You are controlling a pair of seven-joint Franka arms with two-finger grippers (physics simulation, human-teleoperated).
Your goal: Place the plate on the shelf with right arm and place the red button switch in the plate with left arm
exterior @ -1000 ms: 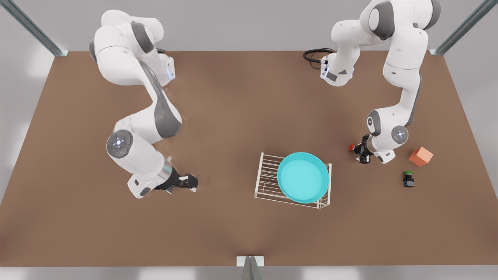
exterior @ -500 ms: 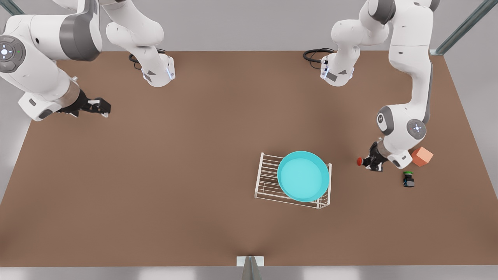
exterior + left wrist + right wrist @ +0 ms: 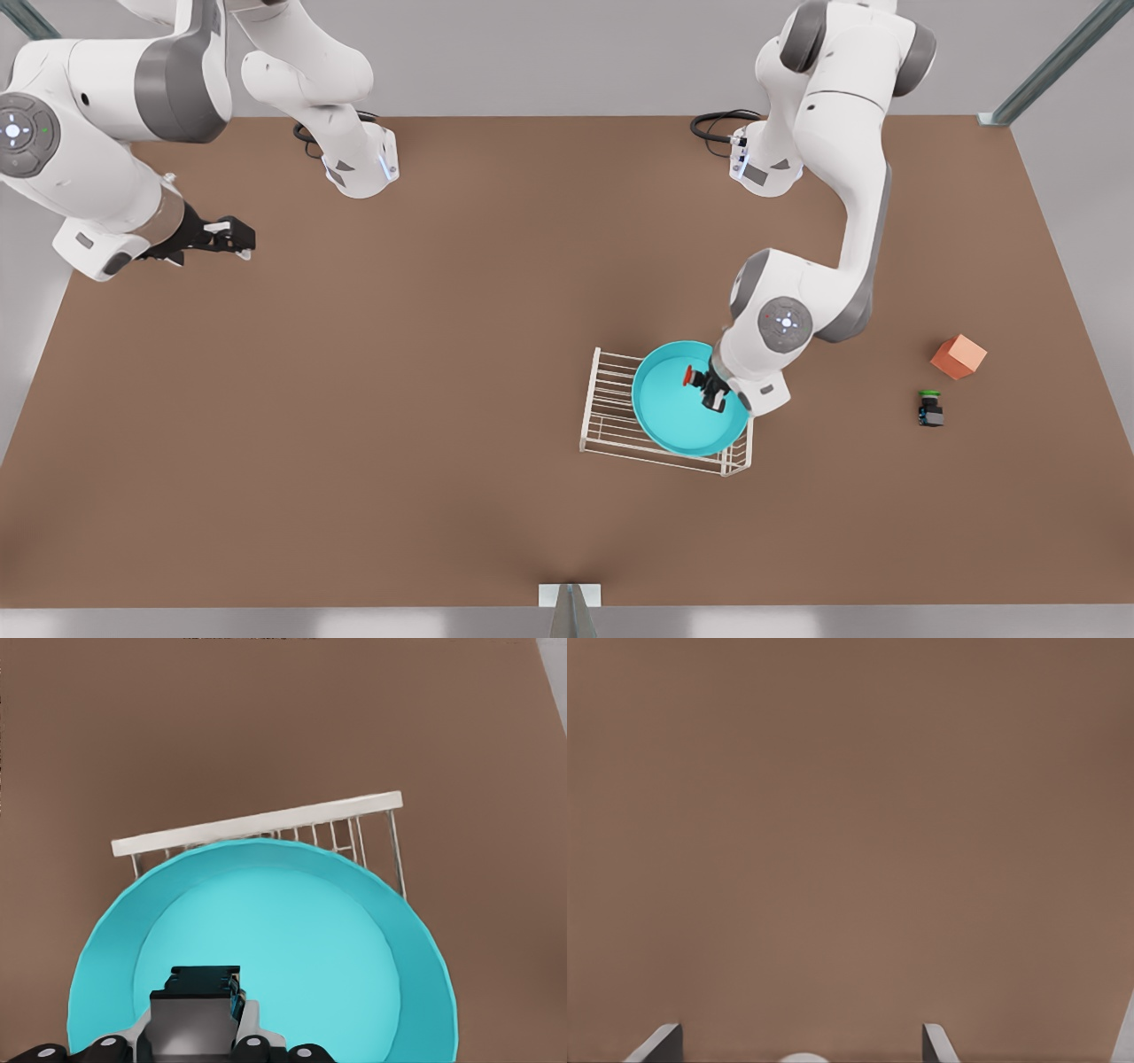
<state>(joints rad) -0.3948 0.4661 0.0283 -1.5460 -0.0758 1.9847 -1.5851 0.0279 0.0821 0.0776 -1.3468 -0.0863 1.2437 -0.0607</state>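
holding the red button switch [image 3: 690, 377] between closed fingers, the left gripper [image 3: 709, 388] hangs over the right half of the plate [image 3: 664, 416], cap pointing toward the front view's left. the turquoise plate already rests on the right end of the shelf [image 3: 607, 408], so the release spot lies straight below the switch [image 3: 202, 985]; lowering looks like the remaining move. far off at the left, the right gripper [image 3: 226, 239] waits over bare table with fingers spread wide apart.

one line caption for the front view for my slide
Left hand holds the red button switch over the turquoise plate on the wire shelf.
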